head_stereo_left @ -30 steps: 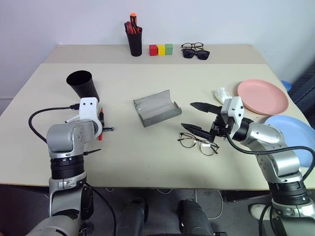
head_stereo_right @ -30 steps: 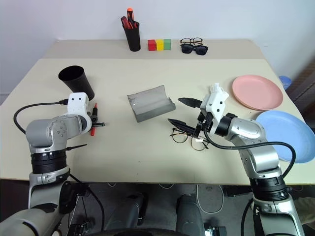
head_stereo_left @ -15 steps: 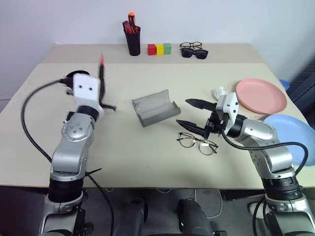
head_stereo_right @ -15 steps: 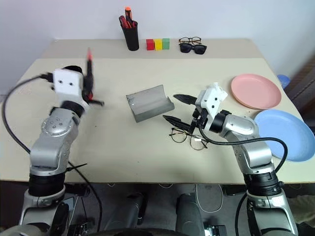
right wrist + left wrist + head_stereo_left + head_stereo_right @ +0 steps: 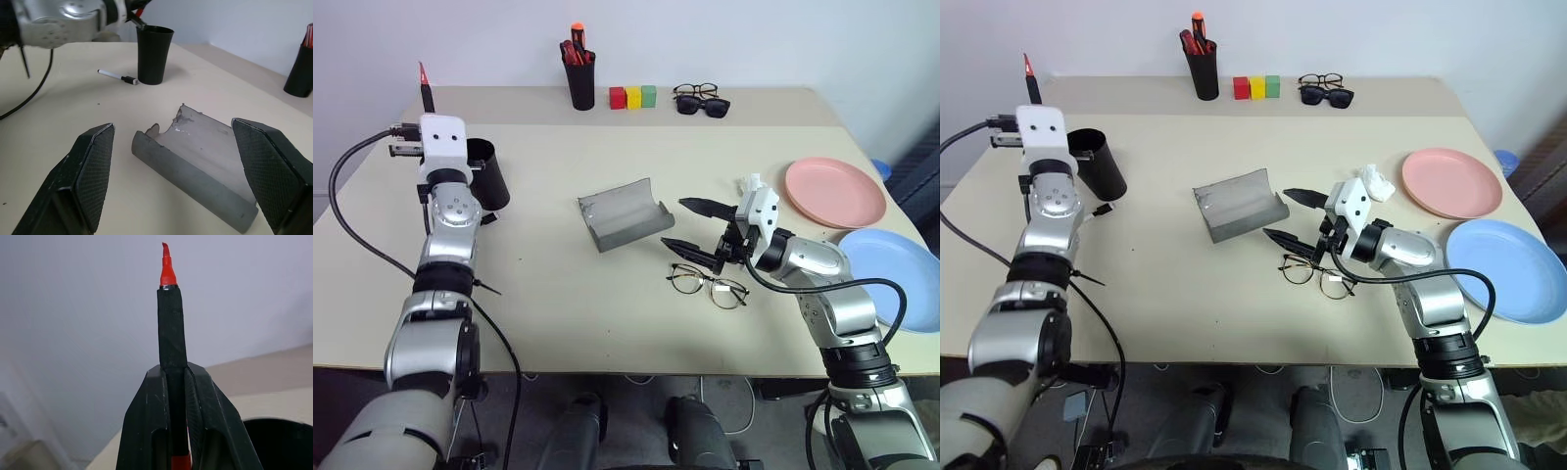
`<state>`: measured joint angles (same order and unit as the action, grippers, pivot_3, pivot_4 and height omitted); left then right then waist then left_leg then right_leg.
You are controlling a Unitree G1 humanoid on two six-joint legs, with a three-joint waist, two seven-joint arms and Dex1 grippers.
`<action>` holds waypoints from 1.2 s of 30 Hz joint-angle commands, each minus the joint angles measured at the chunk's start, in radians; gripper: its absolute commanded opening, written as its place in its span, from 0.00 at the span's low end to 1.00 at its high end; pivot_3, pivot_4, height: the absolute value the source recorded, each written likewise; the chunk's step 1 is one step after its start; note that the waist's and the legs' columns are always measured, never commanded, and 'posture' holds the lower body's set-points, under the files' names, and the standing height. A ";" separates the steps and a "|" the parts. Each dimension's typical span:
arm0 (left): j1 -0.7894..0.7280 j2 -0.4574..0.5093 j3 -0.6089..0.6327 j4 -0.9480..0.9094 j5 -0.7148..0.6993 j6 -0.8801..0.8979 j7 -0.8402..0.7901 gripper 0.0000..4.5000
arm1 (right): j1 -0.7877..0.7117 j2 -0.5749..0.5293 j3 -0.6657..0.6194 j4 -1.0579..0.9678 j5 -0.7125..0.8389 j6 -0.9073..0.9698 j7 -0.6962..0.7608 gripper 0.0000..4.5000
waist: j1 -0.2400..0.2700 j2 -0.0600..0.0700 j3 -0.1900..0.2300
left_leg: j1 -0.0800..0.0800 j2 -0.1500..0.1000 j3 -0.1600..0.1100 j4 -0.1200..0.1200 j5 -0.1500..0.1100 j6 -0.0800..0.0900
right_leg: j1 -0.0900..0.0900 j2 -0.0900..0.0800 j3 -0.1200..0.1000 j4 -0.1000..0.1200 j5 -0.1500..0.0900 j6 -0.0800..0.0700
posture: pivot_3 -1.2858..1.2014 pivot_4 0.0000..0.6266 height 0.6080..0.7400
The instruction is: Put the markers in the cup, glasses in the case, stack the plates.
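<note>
My left gripper [image 5: 173,377] is raised at the table's left side and shut on the red marker [image 5: 171,328], whose red tip [image 5: 422,75] points up. The black cup [image 5: 487,174] stands upright just right of that hand. A white marker with a black cap [image 5: 117,76] lies on the table beside the cup. The grey case [image 5: 625,213] lies open at mid-table. Just right of it, my right gripper [image 5: 673,221] hovers open and holds nothing. The wire-frame glasses [image 5: 707,285] lie below its fingers. The pink plate [image 5: 835,192] and the blue plate [image 5: 891,279] lie side by side at the right.
At the back edge stand a black pen pot [image 5: 579,78] with red pens, three coloured blocks [image 5: 633,97], and sunglasses [image 5: 703,106] next to another pair of glasses. A small crumpled white object [image 5: 751,183] lies near the pink plate.
My left arm lifted the red marker off the table area and swung it up and left, so its tip now points upward beside the cup. The right gripper stayed put.
</note>
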<state>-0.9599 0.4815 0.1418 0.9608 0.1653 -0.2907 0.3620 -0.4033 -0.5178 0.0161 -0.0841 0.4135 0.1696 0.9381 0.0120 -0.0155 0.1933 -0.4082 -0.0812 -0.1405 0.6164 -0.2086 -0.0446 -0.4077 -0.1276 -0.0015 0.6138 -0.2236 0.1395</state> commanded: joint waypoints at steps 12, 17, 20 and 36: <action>-0.119 -0.019 -0.028 0.207 0.010 -0.134 0.024 0.01 | 0.050 -0.004 -0.036 -0.057 0.005 -0.021 -0.030 0.87 | -0.024 0.000 0.000 | 0.000 0.000 0.000 0.000 0.001 -0.001 | 0.000 0.000 0.000 0.002 0.000 0.000 | 0.52 0.24 1.00; -0.088 -0.042 -0.034 0.201 0.006 -0.158 0.025 0.01 | 0.051 -0.009 -0.038 -0.066 0.009 -0.012 -0.037 0.87 | -0.026 0.000 0.000 | 0.001 0.000 0.000 0.001 0.001 -0.001 | 0.000 0.000 0.000 0.002 0.000 0.000 | 0.52 0.24 1.00; -0.077 -0.046 -0.035 0.196 0.003 -0.165 0.023 0.01 | 0.053 -0.012 -0.039 -0.073 0.009 -0.006 -0.040 0.87 | -0.026 0.000 0.000 | 0.001 0.000 0.000 0.001 0.001 -0.001 | 0.000 0.000 0.000 0.002 0.000 0.000 | 0.52 0.24 1.00; 0.028 -0.044 -0.021 0.118 -0.028 -0.239 -0.032 0.81 | 0.035 -0.012 -0.045 -0.070 0.014 0.013 -0.047 0.87 | -0.026 0.000 0.000 | 0.001 0.000 0.000 0.001 0.001 -0.001 | 0.000 0.000 0.000 0.004 0.000 0.000 | 0.52 0.24 1.00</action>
<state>-0.9321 0.4295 0.1084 1.1257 0.1604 -0.4925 0.3480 -0.3487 -0.5269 0.0029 -0.1220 0.4094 0.1901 0.8932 -0.0136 -0.0158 0.1933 -0.4073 -0.0807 -0.1406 0.6178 -0.2075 -0.0461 -0.4079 -0.1272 -0.0014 0.6174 -0.2232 0.1397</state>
